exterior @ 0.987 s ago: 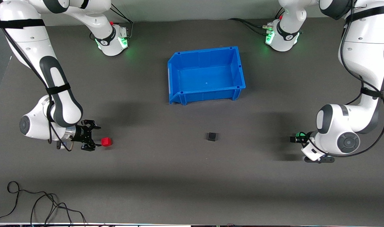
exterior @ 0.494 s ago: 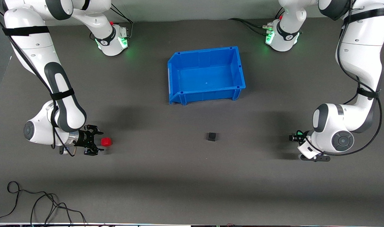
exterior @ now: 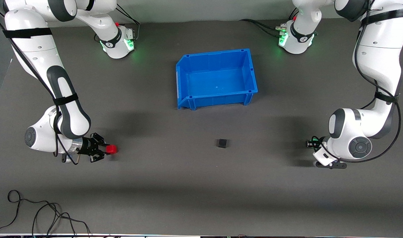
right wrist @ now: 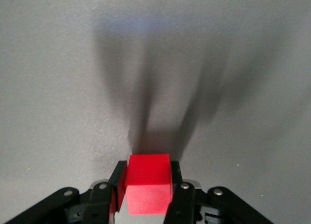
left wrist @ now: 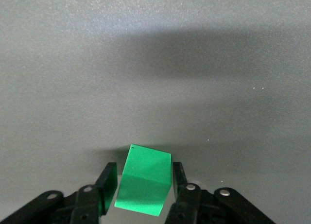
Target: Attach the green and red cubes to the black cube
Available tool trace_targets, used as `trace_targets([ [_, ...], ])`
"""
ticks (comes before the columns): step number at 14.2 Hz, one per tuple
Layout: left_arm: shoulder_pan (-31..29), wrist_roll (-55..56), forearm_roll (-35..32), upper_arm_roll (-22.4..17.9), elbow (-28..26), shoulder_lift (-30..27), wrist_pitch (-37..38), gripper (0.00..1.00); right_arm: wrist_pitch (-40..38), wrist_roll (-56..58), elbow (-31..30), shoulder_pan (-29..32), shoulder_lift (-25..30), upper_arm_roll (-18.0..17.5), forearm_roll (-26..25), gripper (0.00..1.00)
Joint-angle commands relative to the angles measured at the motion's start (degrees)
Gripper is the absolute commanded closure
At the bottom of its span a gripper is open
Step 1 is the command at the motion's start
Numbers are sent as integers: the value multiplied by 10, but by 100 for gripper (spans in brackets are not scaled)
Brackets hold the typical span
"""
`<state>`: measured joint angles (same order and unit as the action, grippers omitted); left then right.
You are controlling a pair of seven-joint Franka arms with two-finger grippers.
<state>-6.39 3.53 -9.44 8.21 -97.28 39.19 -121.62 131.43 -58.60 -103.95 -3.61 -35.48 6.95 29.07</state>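
Observation:
The black cube (exterior: 222, 143) sits alone on the dark table mat, nearer to the front camera than the blue bin. My right gripper (exterior: 102, 151) is low at the right arm's end of the table, shut on the red cube (exterior: 111, 149). In the right wrist view the red cube (right wrist: 148, 182) fills the gap between the fingers of the right gripper (right wrist: 147, 166). My left gripper (exterior: 309, 144) is low at the left arm's end. Its fingers are open around the green cube (left wrist: 145, 182), which lies turned between them with gaps; the gripper (left wrist: 144, 169) straddles it.
An empty blue bin (exterior: 218, 99) stands mid-table, toward the arm bases. A loose black cable (exterior: 39, 215) lies at the table's front edge near the right arm's end. Open mat lies between each gripper and the black cube.
My right gripper has closed its fingers onto the red cube, which stays in place. My left arm has shifted slightly around the green cube.

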Motion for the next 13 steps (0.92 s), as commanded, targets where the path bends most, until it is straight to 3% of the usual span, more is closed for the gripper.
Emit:
trace_targets([
  [1,1,-6,-7,-2,-11,-6,-11,63,-6,0,23,-10,-4,2,15,73],
  [6,-5,39,21,2,24,-17,8,92,-34,-28,45,-27,2,3,14,73],
  [10,37,323,68,4,85,-24,57,92,-32,-118,64,-82,2,3,13,73],
  [13,79,524,90,4,117,-18,52,92,-29,-220,97,-140,-7,3,13,73],
])
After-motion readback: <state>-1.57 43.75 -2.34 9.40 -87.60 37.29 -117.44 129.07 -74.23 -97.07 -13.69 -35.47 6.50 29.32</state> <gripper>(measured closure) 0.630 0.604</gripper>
